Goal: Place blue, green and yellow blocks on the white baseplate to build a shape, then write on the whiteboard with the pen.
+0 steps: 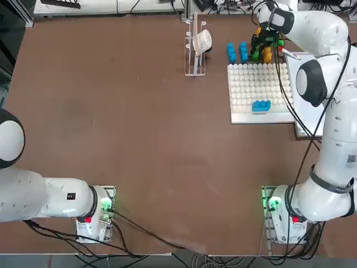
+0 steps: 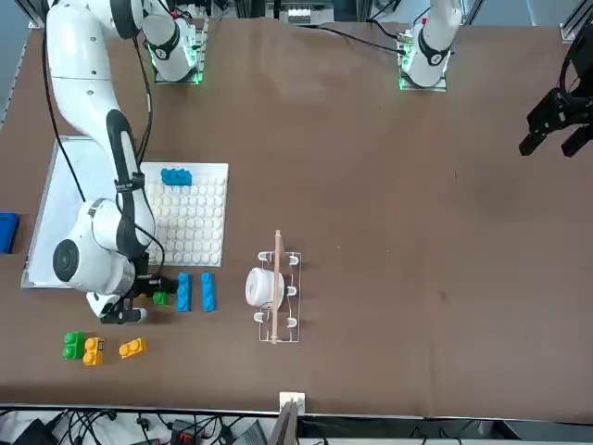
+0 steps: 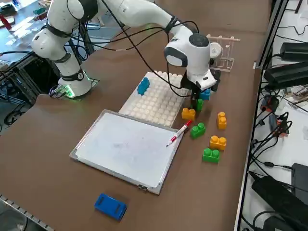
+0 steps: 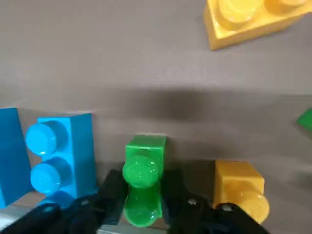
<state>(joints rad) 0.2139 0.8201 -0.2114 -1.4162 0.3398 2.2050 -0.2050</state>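
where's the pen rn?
The pen lies across the whiteboard's far corner in the right side view, red cap toward a yellow brick, beside the baseplate.

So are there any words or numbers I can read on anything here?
None can be read.
The parked left arm carries a small dark mark with a red speck, too small to read.
The whiteboard, blocks and white baseplate are blank.
The right gripper, around a green block, shows no label.

No readable text, labels, brands or numbers anywhere; small marks on the arms too tiny to read.
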